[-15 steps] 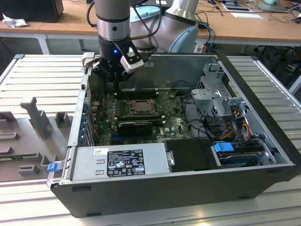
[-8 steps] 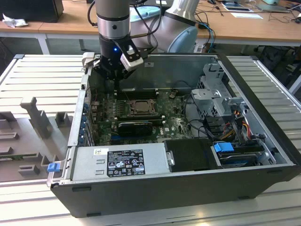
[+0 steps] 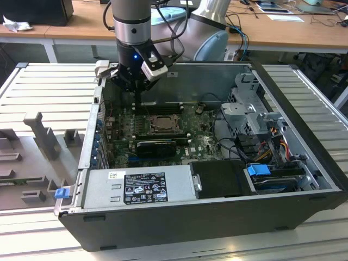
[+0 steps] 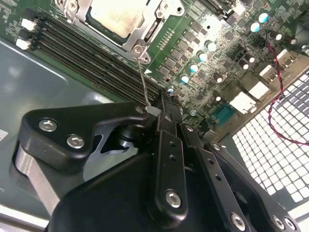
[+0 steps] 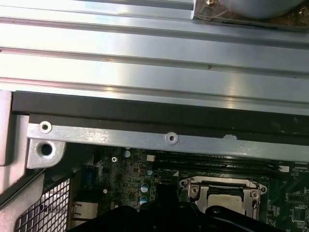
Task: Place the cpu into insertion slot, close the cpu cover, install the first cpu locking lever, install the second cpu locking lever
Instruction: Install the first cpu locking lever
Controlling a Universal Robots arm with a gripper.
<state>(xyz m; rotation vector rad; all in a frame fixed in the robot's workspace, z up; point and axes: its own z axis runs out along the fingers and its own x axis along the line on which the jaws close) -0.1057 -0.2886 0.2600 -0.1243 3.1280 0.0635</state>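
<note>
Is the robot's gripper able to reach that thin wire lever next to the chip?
Probably yes: the gripper sits right at the free end of the lever, with nothing between them.

Matt black gripper [image 4: 164,108], dull, perhaps brushed, metal cpu [image 4: 113,17]

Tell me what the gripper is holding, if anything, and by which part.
The gripper looks shut on the wire locking lever, its fingers pinching the lever's free end; the other end sits at the socket corner.
</note>
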